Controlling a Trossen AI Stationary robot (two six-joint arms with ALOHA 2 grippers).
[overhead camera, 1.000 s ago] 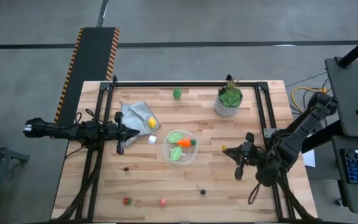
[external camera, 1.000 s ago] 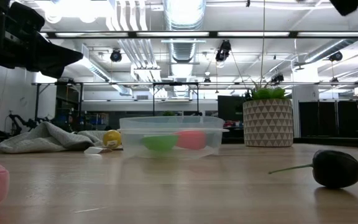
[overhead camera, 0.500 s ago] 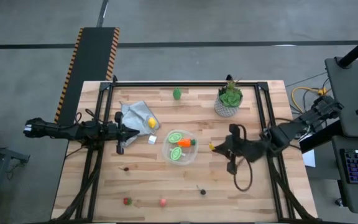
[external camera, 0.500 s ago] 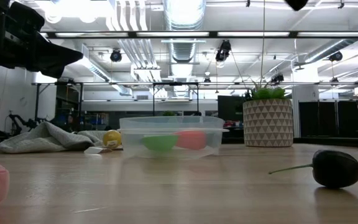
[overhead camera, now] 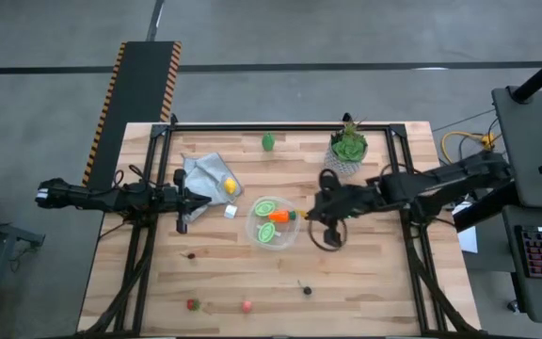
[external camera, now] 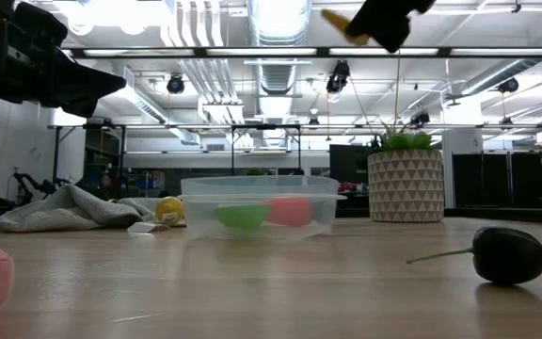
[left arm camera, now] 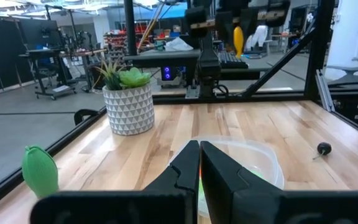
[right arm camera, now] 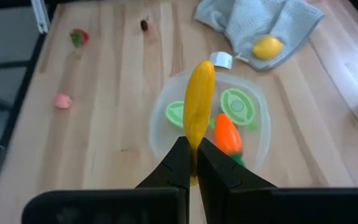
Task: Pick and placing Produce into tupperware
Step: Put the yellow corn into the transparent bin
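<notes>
Swinging in from the table's right edge over the past second, your right gripper (right arm camera: 191, 163) hung above the clear tupperware (overhead camera: 273, 223), fingers clamped on a yellow banana-shaped piece (right arm camera: 198, 103). Two green slices (right arm camera: 237, 107) and an orange carrot (right arm camera: 226, 133) already lay inside the container. Your left gripper (left arm camera: 199, 163) waited over the grey cloth, fingers pressed together and empty. A lemon (overhead camera: 230, 185) sat on the grey cloth (overhead camera: 205, 173); a pink piece (overhead camera: 247, 306), a red piece (overhead camera: 193, 304) and a dark piece (overhead camera: 307, 291) stayed scattered well apart on the wooden table (overhead camera: 384, 292).

No readable text, labels, brands, numbers or signs anywhere.
</notes>
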